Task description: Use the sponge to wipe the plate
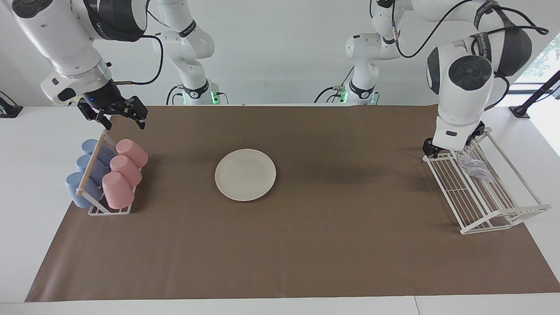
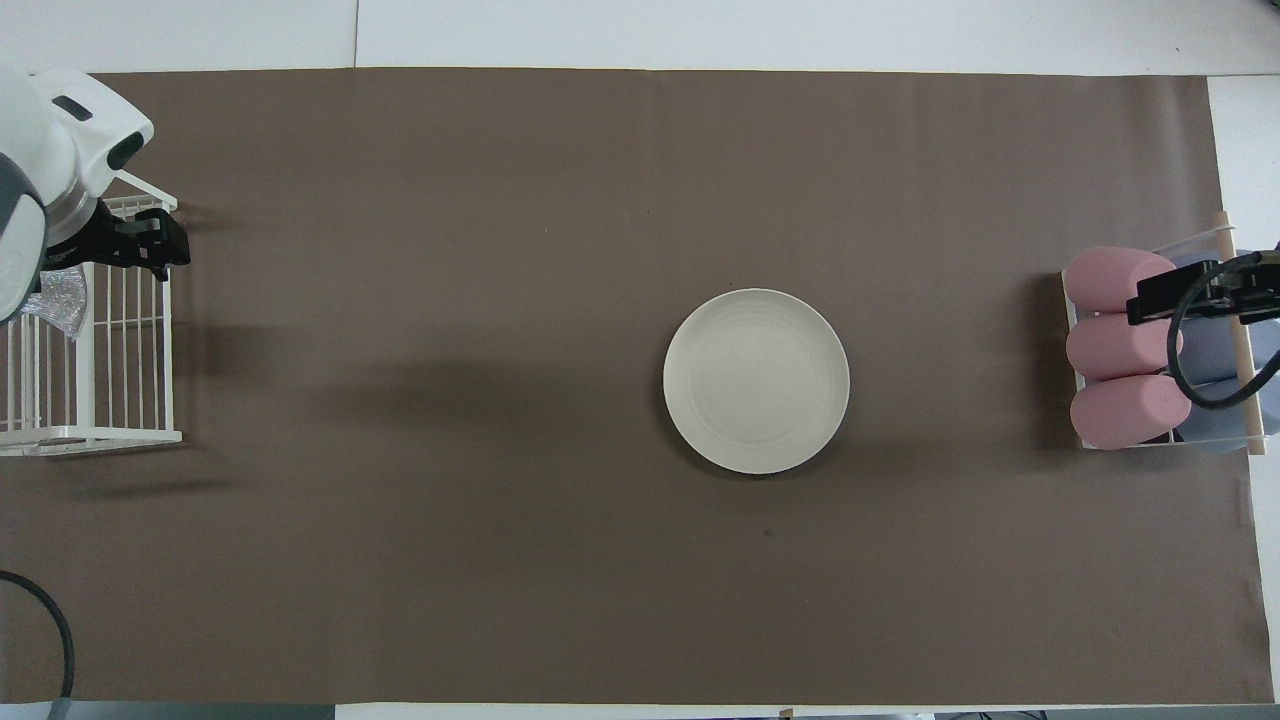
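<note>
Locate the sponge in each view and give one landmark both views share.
Facing view: the sponge lies in the white wire rack at the picture's right edge, just below the left gripper.
Overhead view: the sponge shows at the left edge, in the same rack, partly hidden by the left arm.
Shared landmark: the plate on the brown mat.

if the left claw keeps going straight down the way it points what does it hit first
Most likely the rim of the white wire rack; the left claw hangs over it, beside the sponge, at the rack's robot-side end, though its height is unclear.
</note>
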Robot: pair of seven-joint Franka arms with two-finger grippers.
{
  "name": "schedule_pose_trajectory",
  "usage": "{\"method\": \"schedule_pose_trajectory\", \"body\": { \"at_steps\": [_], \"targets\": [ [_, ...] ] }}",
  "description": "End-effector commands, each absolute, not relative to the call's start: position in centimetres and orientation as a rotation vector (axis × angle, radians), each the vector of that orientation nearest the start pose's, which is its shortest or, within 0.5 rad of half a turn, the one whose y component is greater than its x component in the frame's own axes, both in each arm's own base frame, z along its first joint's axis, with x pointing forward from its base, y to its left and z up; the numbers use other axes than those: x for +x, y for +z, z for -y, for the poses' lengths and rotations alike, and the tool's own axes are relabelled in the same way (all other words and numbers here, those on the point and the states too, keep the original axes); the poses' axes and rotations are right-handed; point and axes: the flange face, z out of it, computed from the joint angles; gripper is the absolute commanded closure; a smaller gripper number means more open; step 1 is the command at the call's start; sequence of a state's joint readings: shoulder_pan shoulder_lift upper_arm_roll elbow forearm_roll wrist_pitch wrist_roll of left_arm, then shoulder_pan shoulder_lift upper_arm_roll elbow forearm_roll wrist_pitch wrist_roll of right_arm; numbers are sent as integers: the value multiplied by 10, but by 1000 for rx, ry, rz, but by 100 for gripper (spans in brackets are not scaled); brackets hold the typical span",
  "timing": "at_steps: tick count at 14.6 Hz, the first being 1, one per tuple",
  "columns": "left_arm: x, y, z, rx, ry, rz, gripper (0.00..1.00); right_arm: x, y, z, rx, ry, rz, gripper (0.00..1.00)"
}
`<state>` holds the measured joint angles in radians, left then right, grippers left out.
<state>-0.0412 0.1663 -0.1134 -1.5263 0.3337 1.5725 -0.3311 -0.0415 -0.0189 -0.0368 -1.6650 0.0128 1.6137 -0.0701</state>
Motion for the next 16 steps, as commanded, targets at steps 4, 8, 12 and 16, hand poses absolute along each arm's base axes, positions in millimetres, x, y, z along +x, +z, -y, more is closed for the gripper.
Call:
{"method": "schedule_pose_trajectory", "body": {
  "at_steps": [4, 8, 12, 16],
  "targets": [
    [546, 634, 43, -3046, 17, 338, 0, 541, 595, 28, -3108, 46, 40, 0],
    [530, 628, 36, -3170, 112, 189, 0, 541, 596, 16, -3107, 68, 81, 0],
    [534, 614, 42, -3172, 94, 181, 0, 541, 595, 16, -3114, 77, 84, 0],
    [536, 607, 46, -3171, 109, 183, 0, 541, 596, 16, -3113, 69, 84, 0]
  ]
}}
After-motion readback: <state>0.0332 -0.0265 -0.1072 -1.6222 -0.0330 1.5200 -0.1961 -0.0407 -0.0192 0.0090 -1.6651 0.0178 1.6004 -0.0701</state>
